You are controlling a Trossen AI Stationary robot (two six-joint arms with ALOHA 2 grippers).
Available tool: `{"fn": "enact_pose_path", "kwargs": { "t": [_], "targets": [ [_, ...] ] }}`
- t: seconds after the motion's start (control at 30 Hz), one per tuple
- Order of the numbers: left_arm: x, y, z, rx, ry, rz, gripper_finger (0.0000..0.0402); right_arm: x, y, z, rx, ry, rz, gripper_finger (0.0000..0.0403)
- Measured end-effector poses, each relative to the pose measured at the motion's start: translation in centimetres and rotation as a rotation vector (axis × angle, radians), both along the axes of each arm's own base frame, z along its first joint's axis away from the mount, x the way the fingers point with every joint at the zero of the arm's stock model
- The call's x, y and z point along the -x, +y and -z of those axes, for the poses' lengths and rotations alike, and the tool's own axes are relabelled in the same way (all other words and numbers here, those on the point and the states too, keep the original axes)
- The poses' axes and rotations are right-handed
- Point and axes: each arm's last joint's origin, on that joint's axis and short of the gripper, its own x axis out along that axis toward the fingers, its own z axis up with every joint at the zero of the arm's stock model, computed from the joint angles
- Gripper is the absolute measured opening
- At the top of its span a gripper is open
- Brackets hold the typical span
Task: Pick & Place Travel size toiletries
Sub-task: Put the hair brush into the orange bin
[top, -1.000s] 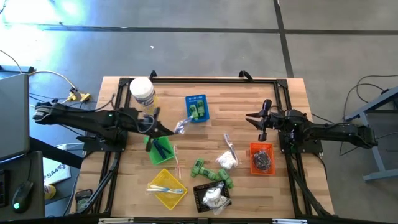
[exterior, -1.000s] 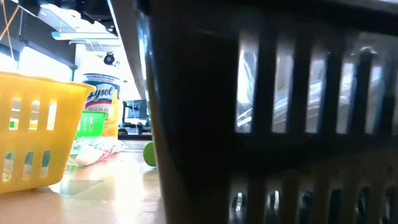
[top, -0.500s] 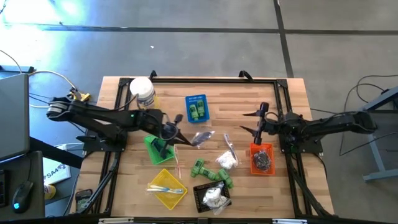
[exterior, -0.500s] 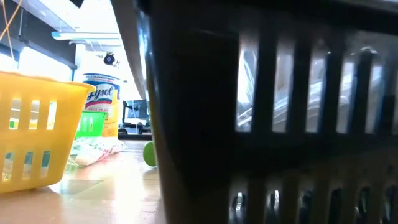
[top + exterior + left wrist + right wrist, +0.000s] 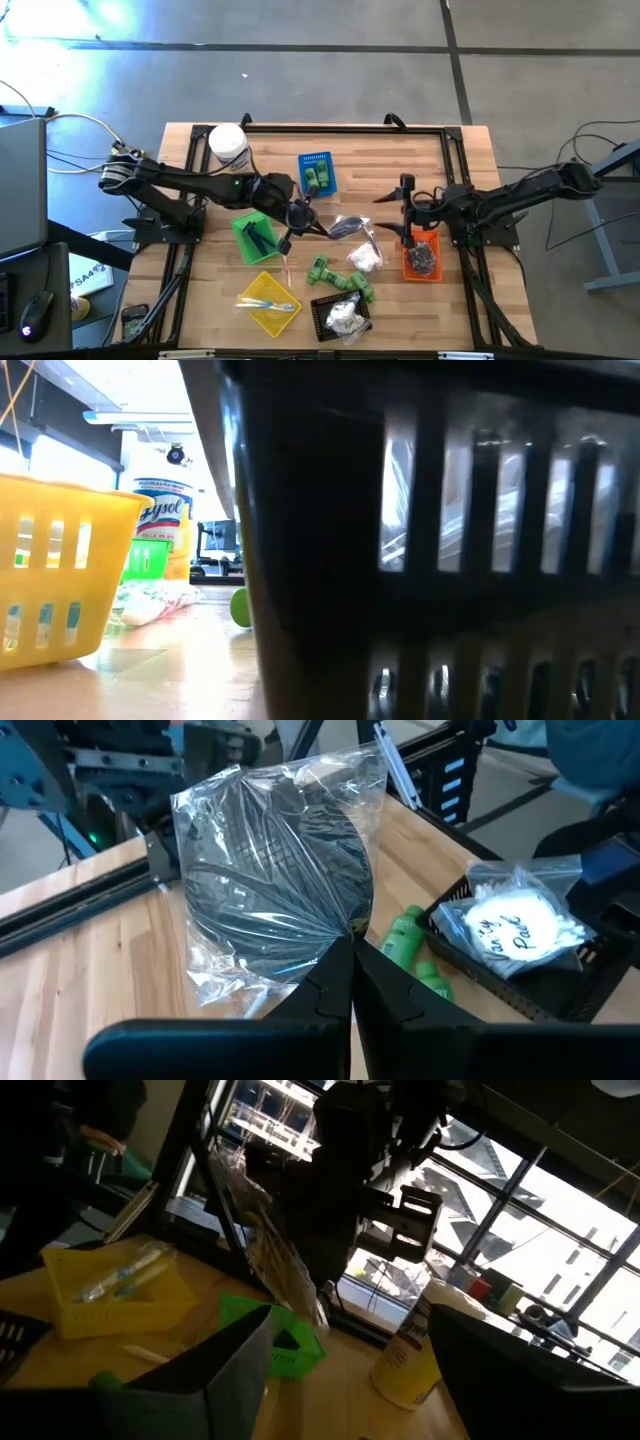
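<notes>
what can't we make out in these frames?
- Low view: the black basket fills most of the picture, hiding both arms and most of the table.
- Left wrist view: the clear packet in the shut left gripper holds something dark; what it is cannot be told.
- High view: contents of the orange basket are too small to identify.

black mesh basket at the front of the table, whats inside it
The black mesh basket holds a clear bag with a round white labelled item. Anything beneath that bag is covered.
</notes>
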Motion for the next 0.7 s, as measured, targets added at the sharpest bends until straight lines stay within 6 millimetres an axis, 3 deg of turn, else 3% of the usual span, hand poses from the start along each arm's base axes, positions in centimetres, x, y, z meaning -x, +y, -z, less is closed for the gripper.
{"fn": "enact_pose_path", "kwargs": {
  "t": [0.37,0.57,0.7],
  "targets": [
    [-0.3,0.0,-0.1,-0.018,-0.008,0.01,0.0,-4.5,1.1,-1.0,0.013,0.068,-0.01,0.0258],
    [-0.2,0.0,0.2,-0.021,0.023,0.01,0.0,-4.9,1.4,-1.3,0.016,0.063,-0.072,0.0236],
    [-0.2,0.0,0.3,-0.022,0.029,0.01,0.0,-4.8,1.5,-1.4,0.015,0.059,-0.127,0.0194]
  ]
}}
